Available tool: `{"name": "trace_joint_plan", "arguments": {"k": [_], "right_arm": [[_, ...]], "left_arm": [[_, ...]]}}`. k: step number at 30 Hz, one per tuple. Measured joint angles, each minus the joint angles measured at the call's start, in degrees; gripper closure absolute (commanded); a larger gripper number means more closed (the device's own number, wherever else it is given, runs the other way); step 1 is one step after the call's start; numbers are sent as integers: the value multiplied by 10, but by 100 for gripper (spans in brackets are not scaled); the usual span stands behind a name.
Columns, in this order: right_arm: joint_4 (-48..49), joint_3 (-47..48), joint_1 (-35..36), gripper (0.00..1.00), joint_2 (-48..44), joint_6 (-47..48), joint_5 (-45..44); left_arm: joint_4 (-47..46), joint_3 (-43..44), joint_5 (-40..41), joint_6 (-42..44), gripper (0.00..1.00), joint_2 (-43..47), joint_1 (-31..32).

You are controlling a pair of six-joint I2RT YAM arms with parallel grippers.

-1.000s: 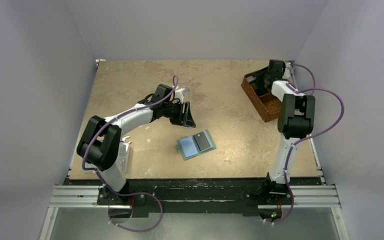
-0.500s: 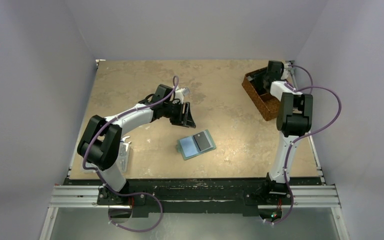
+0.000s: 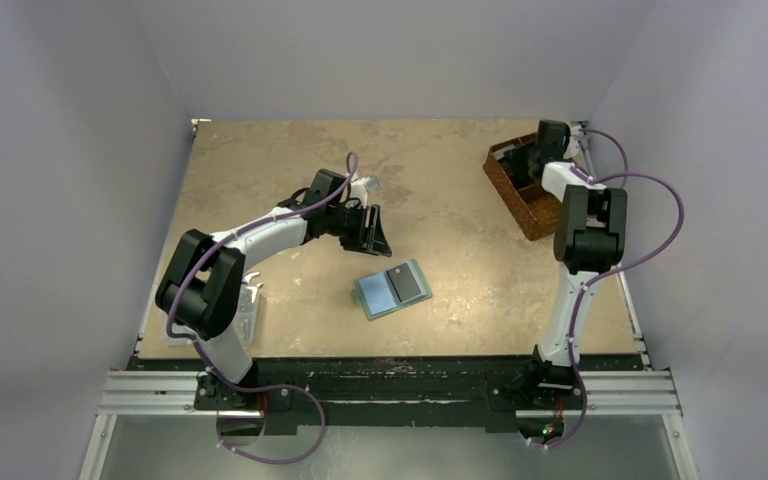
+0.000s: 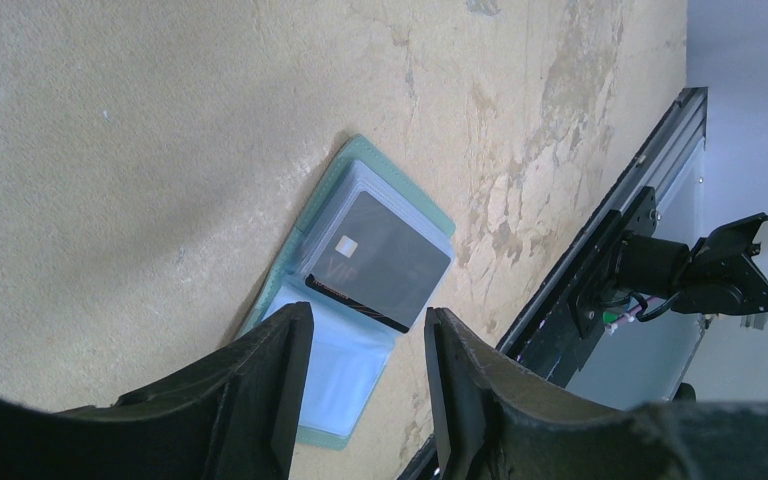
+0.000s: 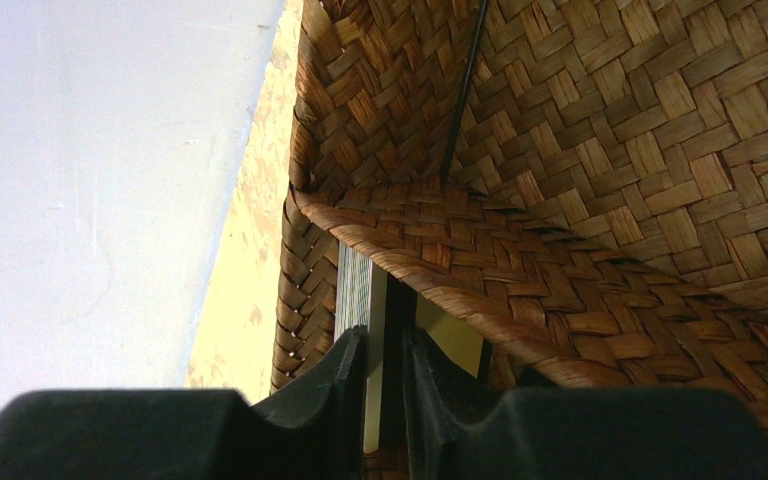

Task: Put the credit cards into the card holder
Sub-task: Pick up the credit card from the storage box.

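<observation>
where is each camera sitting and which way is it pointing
top external: above and behind the bases, looking down at the table; left arm and right arm show.
left wrist: on that wrist, looking down past open left claw at the open card holder with a dark card.
right wrist: on that wrist, facing into the basket, right claw straddling upright credit cards.
shared: top and left wrist both show the card holder.

woven basket (image 5: 660, 120) walls and its divider (image 5: 440, 250) crowd the right gripper (image 5: 385, 345); bare table (image 3: 440, 160) spreads toward 9 o'clock.
</observation>
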State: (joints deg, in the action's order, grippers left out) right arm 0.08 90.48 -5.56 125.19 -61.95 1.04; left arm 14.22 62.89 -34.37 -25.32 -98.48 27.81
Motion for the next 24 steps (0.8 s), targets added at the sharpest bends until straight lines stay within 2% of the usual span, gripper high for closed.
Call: {"name": "trace_joint_plan", "arguments": {"k": [8,15,20,24], "right_arm": [[0,-1,-1,91,-6,-3,0],[-5,-7,-1,92,-20,-15,0],[-9,-18,-2,100,-44,-16,2],[-9,-24,-5,100,-59,-16,9]], "left_arm": [[0,0,0,0,51,0,0],[0,0,-2,0,51,0,0],[0,0,-2,0,51,0,0],[0,0,-4,0,51,0,0]]}}
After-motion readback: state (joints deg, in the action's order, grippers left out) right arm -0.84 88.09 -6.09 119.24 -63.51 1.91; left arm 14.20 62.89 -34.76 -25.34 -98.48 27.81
